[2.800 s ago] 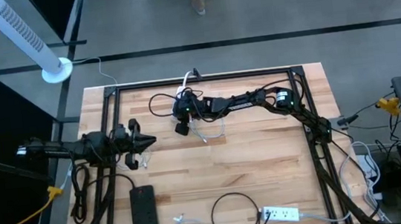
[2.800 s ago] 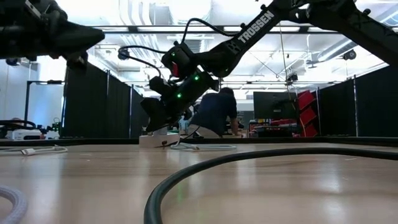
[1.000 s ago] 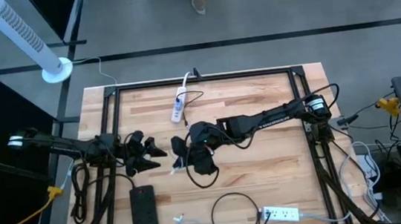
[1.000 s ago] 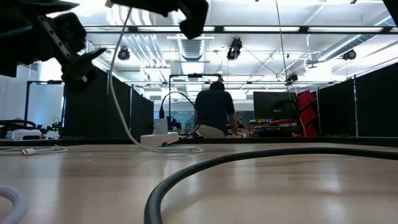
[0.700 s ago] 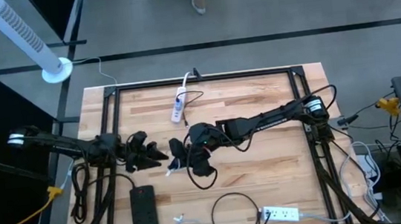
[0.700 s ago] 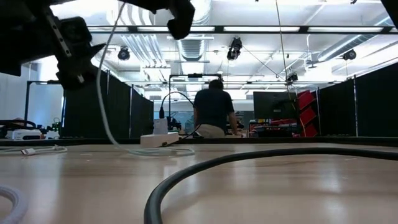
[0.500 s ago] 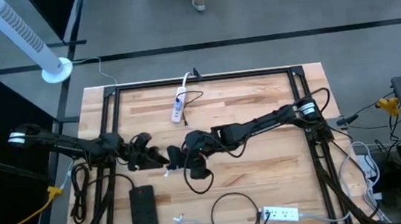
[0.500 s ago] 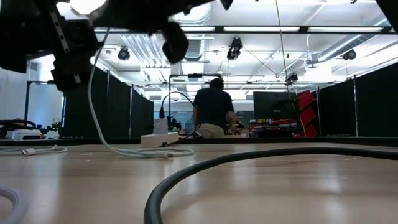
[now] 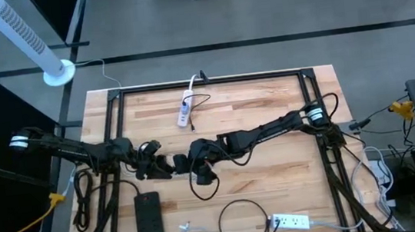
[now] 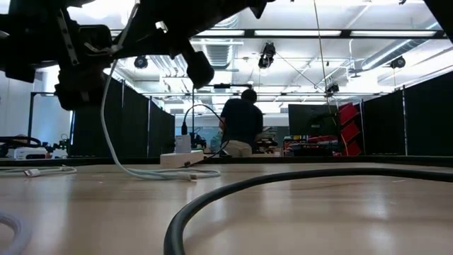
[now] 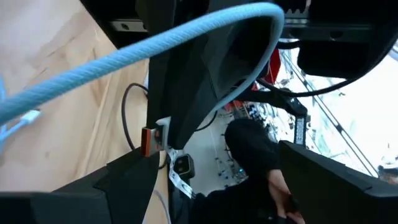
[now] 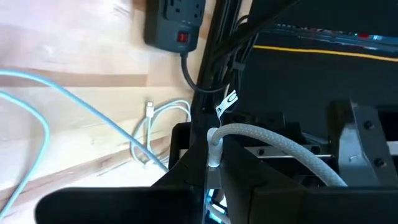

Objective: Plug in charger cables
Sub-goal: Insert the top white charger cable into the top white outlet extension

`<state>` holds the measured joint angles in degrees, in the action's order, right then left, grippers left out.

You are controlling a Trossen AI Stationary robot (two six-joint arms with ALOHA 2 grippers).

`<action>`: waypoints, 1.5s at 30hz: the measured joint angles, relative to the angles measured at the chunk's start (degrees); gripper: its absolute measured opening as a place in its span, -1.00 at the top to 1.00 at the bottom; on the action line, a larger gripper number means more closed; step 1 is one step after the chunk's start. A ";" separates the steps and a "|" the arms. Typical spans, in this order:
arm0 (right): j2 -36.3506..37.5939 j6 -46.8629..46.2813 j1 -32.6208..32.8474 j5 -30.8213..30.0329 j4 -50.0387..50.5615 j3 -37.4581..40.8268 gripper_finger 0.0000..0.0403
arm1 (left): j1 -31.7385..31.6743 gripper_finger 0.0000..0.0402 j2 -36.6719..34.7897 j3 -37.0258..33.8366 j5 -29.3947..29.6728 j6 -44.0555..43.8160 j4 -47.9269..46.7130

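Wooden table [image 9: 276,178] fills the high view. Right gripper [image 9: 184,162] and left gripper [image 9: 168,166] meet at centre, nearly touching; grip unclear on both. White cable [image 10: 113,145] hangs between them, trailing toward twelve o'clock.

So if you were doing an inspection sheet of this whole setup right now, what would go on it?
Surface: wooden table, black frame round it.
Job's things: white charger cable hanging from the hands down to the tabletop.
Clutter: black power strip; white power strip at the far edge; second white strip at the near edge.
Hands: right hand grips the cable near its plug end; left hand is right up against it, mid-table.
Cables: black cable loop; loose white cable near it; yellow cord off the left side.
Surroundings: person standing beyond the table; white tower fan on the floor.
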<state>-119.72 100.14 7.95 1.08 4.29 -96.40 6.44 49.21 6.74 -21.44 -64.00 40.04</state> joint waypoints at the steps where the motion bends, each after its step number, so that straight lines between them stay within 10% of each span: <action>1: 0.00 0.07 0.20 -0.05 -0.26 0.04 0.92 | -0.01 -0.56 -0.19 -0.04 -0.09 0.01 -0.09; 30: -0.57 4.90 2.16 -1.14 -2.06 0.15 0.92 | 0.02 -0.51 0.46 -0.09 -2.07 5.24 -1.65; 45: -1.29 5.73 2.29 -1.80 -4.57 0.15 0.92 | -0.01 0.75 0.57 -0.20 -2.70 6.09 -1.26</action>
<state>-121.01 105.86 10.24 -0.72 -0.28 -96.25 6.44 49.78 6.55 -24.14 -57.91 38.79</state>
